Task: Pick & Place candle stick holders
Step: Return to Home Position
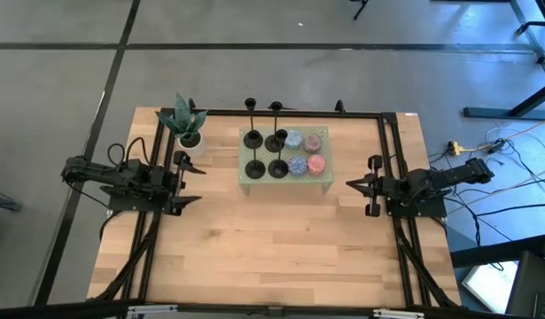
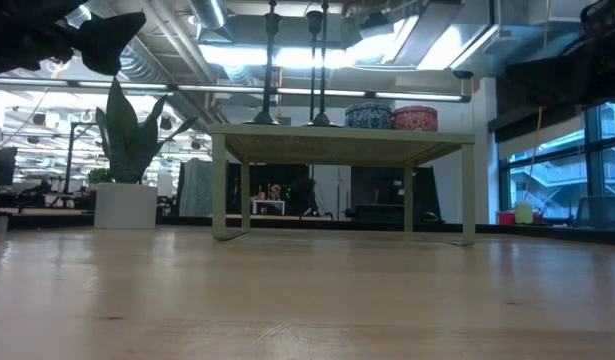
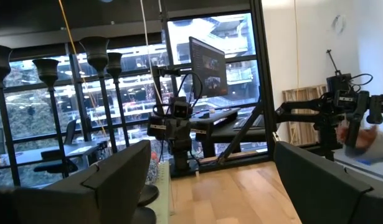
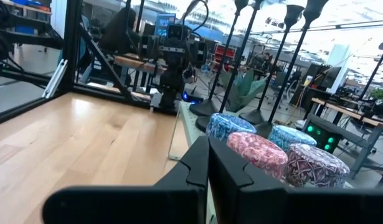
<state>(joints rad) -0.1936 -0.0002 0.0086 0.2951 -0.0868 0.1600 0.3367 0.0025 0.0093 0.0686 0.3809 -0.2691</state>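
Note:
Several black candle stick holders (image 1: 265, 155) stand upright by their disc bases on the left half of a small pale green stand (image 1: 288, 182) at the table's far middle. In the low view their stems (image 2: 272, 60) rise above the stand's top. My left gripper (image 1: 199, 184) hovers open to the left of the stand, with nothing between its fingers (image 3: 116, 180). My right gripper (image 1: 348, 184) hovers shut to the right of the stand, pointing at it. In the right wrist view its shut fingers (image 4: 207, 168) point at the speckled pucks.
Several speckled pink and blue pucks (image 1: 306, 151) fill the stand's right half. A potted green plant (image 1: 185, 124) stands at the far left, just beyond my left gripper. Bare wooden table (image 1: 272, 248) lies between the stand and the near edge. A black frame (image 1: 392, 142) borders the table.

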